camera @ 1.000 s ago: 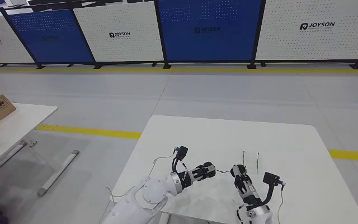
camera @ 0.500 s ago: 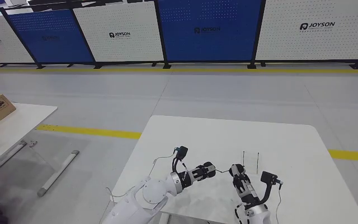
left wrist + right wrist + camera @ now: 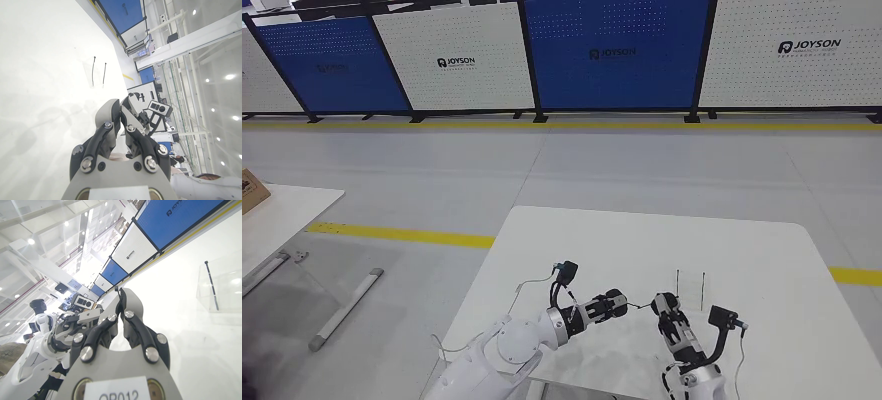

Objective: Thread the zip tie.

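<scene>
We see a white rectangular table (image 3: 592, 240). Just ahead of the right gripper (image 3: 121, 298), a clear plastic holder (image 3: 226, 285) stands on it, with two thin black zip ties (image 3: 93, 72) upright inside.

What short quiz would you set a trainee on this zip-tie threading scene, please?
1. True or false: the right end effector is open.
2. How many spare zip ties stand in the clear holder?
3. Which part of the held zip tie pokes past the right end effector's fingertips? A) head B) pointed tail C) nothing
Key: 1 false, it is shut on the held zip tie; 2 two; 3 A.
</scene>
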{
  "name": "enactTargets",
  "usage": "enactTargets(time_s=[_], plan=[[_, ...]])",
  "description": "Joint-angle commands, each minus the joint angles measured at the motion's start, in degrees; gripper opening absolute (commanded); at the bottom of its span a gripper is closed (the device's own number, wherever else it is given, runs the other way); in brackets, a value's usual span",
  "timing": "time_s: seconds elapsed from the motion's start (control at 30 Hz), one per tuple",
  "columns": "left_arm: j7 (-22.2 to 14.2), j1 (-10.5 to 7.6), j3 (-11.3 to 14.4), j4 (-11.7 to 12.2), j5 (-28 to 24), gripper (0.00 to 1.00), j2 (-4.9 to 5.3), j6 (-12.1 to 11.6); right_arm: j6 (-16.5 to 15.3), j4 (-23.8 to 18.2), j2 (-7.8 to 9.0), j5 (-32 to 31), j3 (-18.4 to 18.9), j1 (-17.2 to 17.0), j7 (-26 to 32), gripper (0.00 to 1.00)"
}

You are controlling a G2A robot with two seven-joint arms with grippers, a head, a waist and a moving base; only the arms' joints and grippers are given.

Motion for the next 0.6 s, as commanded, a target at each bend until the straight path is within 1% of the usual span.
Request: enactTargets(time_s=[0.0,0.1,0.33,0.47,0.57], plan=[[0.0,0.0,0.0,0.0,0.0,0.0,0.0,0.0,-0.27,-0.08,-0.02,0.25,0.16,-0.2,-0.12,0.0],[0.0,0.0,0.0,0.0,0.0,0.0,0.0,0.0,-0.18,-0.1,-0.07,0.16,0.28,-0.24,-0.11,0.0],[0.0,0.0,0.0,0.0,0.0,0.0,0.0,0.0,1.29,0.01,-0.38,-0.26,-0.22,0.18,-0.27,0.0],[0.0,0.0,0.0,0.0,0.0,0.0,0.0,0.0,-0.29,-0.42,-0.37,0.45,0.15,-0.41,-0.43,0.0],[0.0,0.0,0.0,0.0,0.0,0.0,0.0,0.0,-0.77,-0.74,-0.29,0.44,0.76,-0.97,-0.43,0.0]])
